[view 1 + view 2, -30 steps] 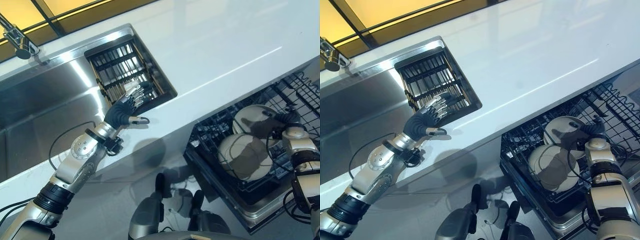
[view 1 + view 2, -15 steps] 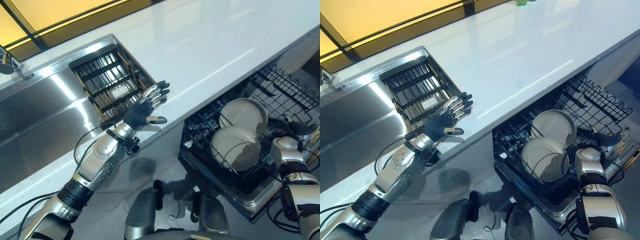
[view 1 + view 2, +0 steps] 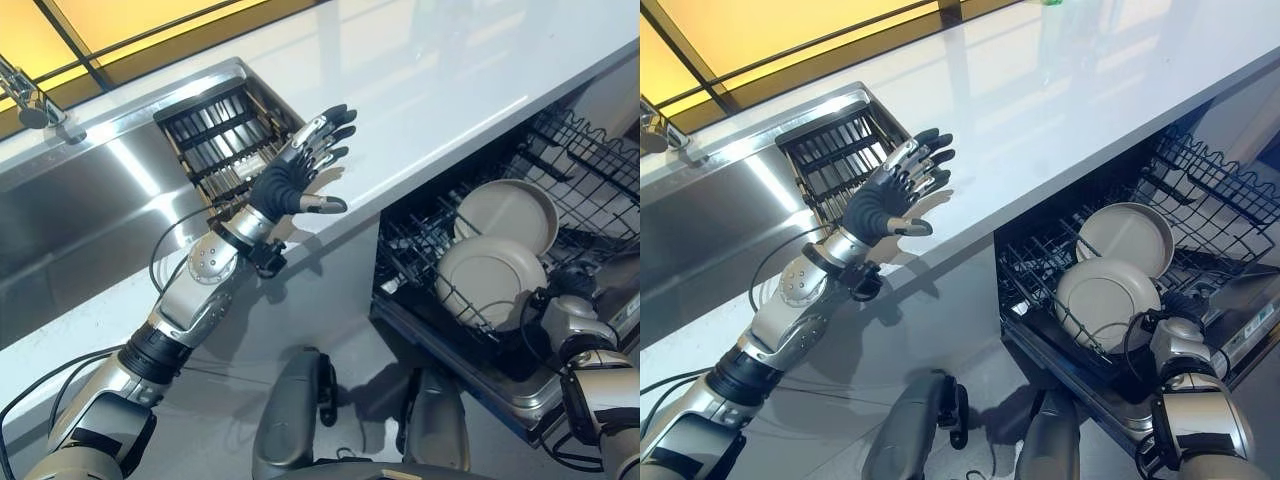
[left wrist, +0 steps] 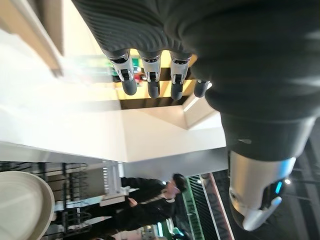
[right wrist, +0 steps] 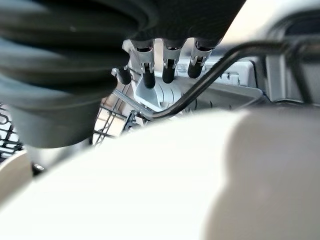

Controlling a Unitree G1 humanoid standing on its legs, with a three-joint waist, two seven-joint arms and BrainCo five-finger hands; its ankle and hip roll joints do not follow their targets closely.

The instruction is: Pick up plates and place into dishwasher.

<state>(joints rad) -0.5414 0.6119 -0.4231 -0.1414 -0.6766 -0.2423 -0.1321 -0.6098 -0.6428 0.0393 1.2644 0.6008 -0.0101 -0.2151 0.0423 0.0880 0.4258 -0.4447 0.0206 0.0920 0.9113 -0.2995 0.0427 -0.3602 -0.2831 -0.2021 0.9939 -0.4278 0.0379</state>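
Two cream plates lie tilted, faces up, in the lower dishwasher rack [image 3: 420,245], the front plate [image 3: 488,285] just ahead of the rear plate [image 3: 510,213]. My right hand [image 3: 577,286] sits low in the rack at the front plate's right edge. In the right wrist view its fingers [image 5: 167,67] reach straight out past the plate's rim [image 5: 150,190] and a rack wire [image 5: 235,55], holding nothing. My left hand [image 3: 292,183] hovers open, fingers spread, over the counter edge beside the sink's dish rack [image 3: 215,135]. Its straight fingers [image 4: 150,80] hold nothing.
The white counter [image 3: 450,70] runs above the open dishwasher. A steel sink [image 3: 80,210] with a faucet [image 3: 30,95] lies to the left. The dishwasher rack's empty wire part extends beyond the plates. A person in dark clothes [image 4: 150,200] stands far off.
The camera has shifted. My left hand rose off the sink rack and came over the counter edge. My right hand drew back from the rear plate to beside the front one.
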